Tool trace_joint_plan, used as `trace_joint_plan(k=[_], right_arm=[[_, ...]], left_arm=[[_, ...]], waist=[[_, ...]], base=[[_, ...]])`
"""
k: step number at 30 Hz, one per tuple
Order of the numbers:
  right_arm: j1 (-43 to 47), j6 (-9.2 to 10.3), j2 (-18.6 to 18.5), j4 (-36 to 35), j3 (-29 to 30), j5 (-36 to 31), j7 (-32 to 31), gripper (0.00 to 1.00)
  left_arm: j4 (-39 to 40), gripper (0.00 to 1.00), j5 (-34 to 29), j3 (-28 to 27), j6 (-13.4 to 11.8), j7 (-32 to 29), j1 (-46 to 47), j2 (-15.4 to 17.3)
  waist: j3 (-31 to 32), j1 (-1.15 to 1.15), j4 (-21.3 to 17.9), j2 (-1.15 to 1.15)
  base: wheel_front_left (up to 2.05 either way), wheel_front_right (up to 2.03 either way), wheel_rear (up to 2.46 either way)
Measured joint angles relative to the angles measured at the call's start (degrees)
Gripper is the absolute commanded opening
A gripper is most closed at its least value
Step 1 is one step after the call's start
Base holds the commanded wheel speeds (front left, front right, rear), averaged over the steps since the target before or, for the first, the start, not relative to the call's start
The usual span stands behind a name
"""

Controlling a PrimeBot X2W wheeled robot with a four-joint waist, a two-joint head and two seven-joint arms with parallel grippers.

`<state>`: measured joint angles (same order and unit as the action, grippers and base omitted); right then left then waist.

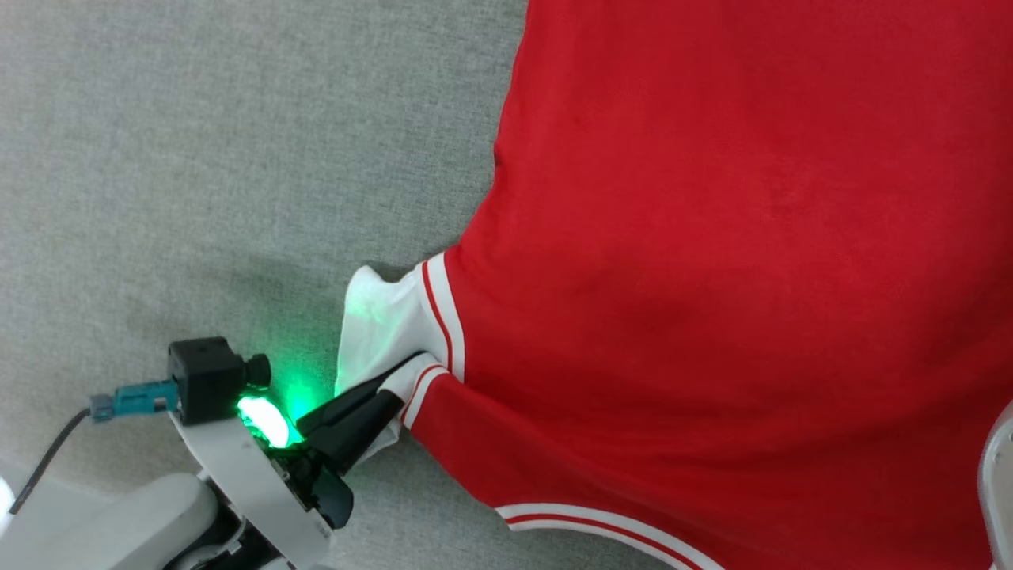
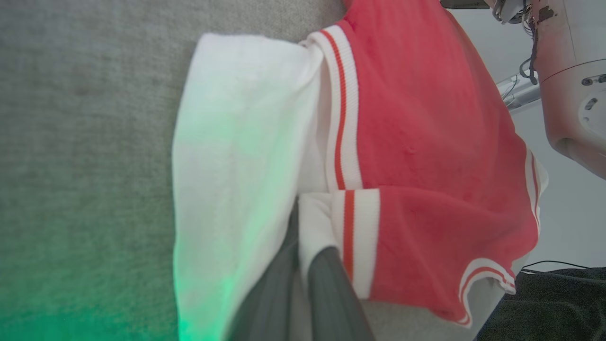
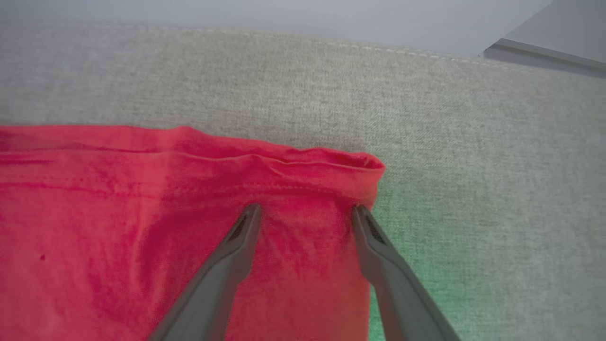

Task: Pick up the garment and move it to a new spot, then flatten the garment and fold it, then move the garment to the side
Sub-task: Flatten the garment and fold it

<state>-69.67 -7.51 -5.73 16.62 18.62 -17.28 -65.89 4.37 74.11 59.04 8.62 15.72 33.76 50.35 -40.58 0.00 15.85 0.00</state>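
The garment (image 1: 712,237) is red with a white sleeve (image 1: 372,332) and red-striped white trim (image 1: 442,313); the surface (image 1: 198,158) is mottled grey.

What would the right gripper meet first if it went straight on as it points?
The right gripper would probably meet the garment first, at its hem; its height above the cloth is unclear.

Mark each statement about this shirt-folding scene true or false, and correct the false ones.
1. The left gripper is shut on the garment at its white sleeve. True.
2. The right gripper is clamped shut. False: its fingers stand apart over the red hem.
3. The garment lies on bare wood. False: it lies on grey cloth.
4. The sleeve trim is white with a red stripe. True.
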Motion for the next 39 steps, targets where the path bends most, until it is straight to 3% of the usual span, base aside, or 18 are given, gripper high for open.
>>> trace_joint_plan(k=[1,2,3,4,5,15,22,32,39], right_arm=[[0.0,0.00,0.2,0.0,0.3,-0.1,0.3,1.00],[0.0,0.00,0.5,-0.1,0.6,-0.2,0.4,0.82],[0.0,0.00,0.6,0.0,0.6,-0.2,0.4,0.41],[0.0,0.01,0.7,0.0,0.6,-0.2,0.4,0.41],[0.0,0.00,0.8,-0.1,0.7,-0.2,0.4,0.00],[1.2,0.00,2.3,0.0,1.3,1.8,2.5,0.00],[6.1,0.00,0.9,-1.6,-3.4,7.8,0.9,0.00],[20.5,0.00,-7.2,-16.7,-7.6,21.9,-8.4,0.00],[35.7,0.00,-8.5,-29.7,-5.6,28.4,-13.3,0.00]], left_arm=[[0.1,0.00,0.0,0.0,0.0,0.0,0.0,0.1],[0.1,0.00,0.0,-0.1,0.0,0.0,0.0,0.2],[0.2,0.00,0.0,-0.1,0.0,0.0,-0.1,0.3],[0.3,0.00,0.0,-0.2,0.0,0.0,-0.1,0.4],[0.3,0.00,0.0,-0.2,0.0,0.0,-0.2,0.4],[-0.1,0.00,0.4,-2.6,0.0,-0.1,-2.2,0.6],[-2.2,0.00,0.4,-6.5,-0.3,-0.3,-5.6,1.6],[-3.7,0.00,-0.1,-10.3,-1.0,-0.6,-11.0,2.9],[-3.9,0.00,-0.7,-11.3,-1.1,-0.6,-12.9,3.1]], waist=[[-0.1,0.00,-0.1,0.00],[-0.2,0.00,-0.2,0.00],[-0.3,0.00,-0.3,0.00],[-0.3,0.00,-0.4,0.00],[-0.4,0.00,-0.5,0.00],[1.2,0.00,-1.8,0.00],[5.0,0.00,-3.8,0.00],[12.0,0.00,-8.1,0.00],[16.2,0.00,-11.3,0.00]], base=[[0.00,0.00,0.00],[0.00,0.00,0.00],[0.00,0.00,0.00],[0.00,0.00,0.00],[0.00,0.00,0.00],[0.00,0.00,0.00],[0.00,0.00,0.00],[0.00,0.00,0.00],[0.00,0.00,0.00]])
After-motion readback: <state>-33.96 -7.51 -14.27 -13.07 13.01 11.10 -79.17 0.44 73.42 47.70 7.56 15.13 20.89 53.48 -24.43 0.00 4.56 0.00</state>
